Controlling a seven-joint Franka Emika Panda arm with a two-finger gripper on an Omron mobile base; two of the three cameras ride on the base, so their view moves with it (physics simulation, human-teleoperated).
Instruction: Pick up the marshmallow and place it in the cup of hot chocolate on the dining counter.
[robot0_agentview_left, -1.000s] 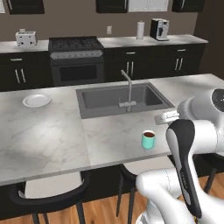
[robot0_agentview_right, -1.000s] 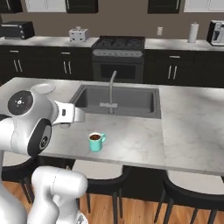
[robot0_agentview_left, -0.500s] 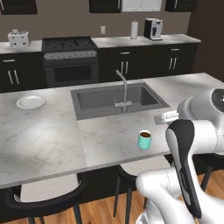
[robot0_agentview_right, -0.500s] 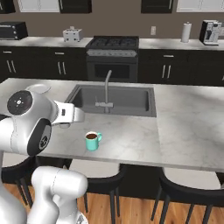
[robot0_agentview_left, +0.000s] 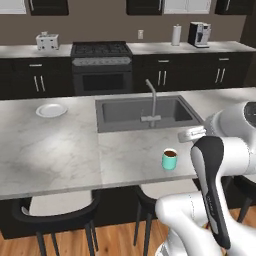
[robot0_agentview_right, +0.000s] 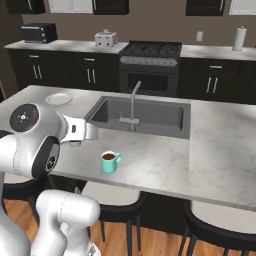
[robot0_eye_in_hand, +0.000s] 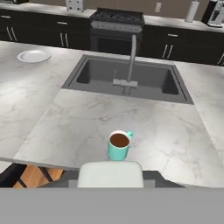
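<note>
Turning left, the base has shifted both base views; nothing on the bench (robot0_agentview_left: 60, 150) moved. Cup of hot chocolate (robot0_agentview_left: 170, 159) stands near the front edge, below the sink (robot0_agentview_left: 145, 112). Marshmallow unlocated, nothing picked yet, and I cannot tell the tool's opening.

Base driven: whole scene shifted; cup of hot chocolate (robot0_agentview_left: 169, 158) itself unmoved.

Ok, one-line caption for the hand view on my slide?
Teal mug of hot chocolate near the front edge of the marble dining counter, sink and faucet behind, white plate far left.
</note>
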